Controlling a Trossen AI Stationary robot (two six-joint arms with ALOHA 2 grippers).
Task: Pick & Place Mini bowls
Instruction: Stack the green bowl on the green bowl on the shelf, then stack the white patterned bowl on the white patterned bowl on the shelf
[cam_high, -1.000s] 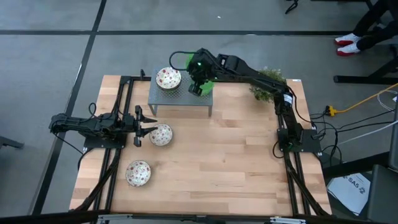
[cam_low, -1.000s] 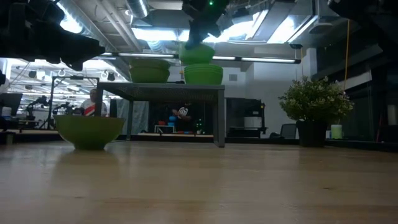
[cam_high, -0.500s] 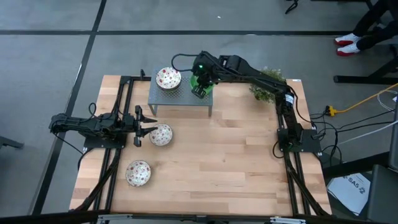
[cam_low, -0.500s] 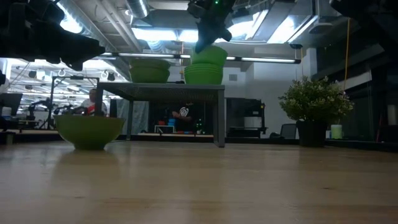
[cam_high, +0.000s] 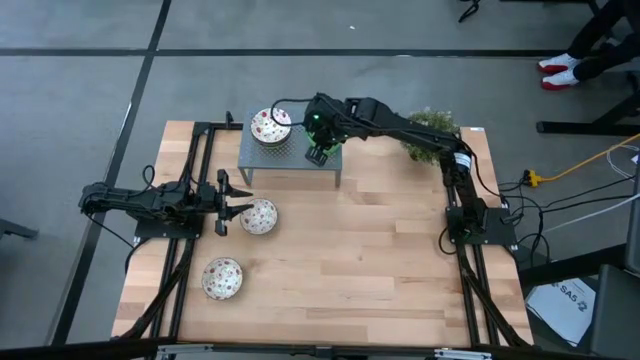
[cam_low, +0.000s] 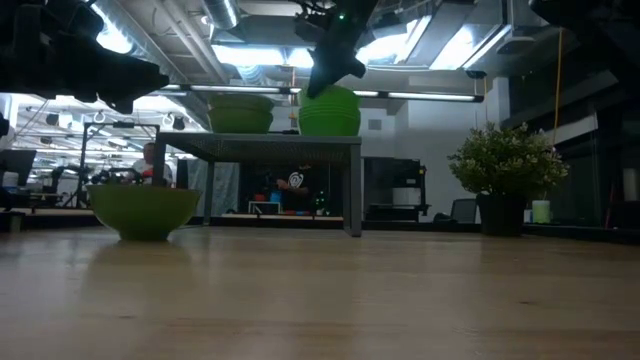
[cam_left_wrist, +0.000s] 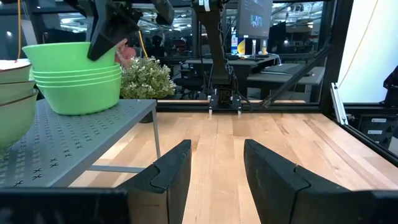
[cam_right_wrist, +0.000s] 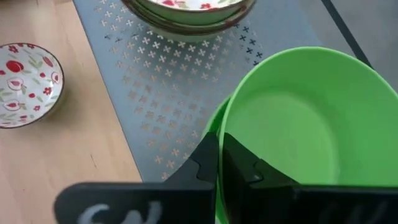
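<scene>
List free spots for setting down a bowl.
Free: the table between the right arm's base and the two patterned bowls. Crowded: the grey shelf, with bowl stacks and the right gripper gripping a green bowl.

Robotics lab, open-plan. Wooden desk (cam_high: 330, 250) sitting on grey concrete floor (cam_high: 80, 90); exposed ducts and strip lights (cam_low: 250, 50) running overhead. More workstations and monitors (cam_left_wrist: 255, 15) showing behind (cables trailing across the floor (cam_high: 590, 165)).

Green bowl stack (cam_left_wrist: 76, 74) sits upright on the grey shelf (cam_high: 290, 158), beside a patterned stack (cam_high: 270, 125). Two patterned bowls (cam_high: 259, 216) (cam_high: 222, 277) lie on the wood, in front of the shelf.
</scene>
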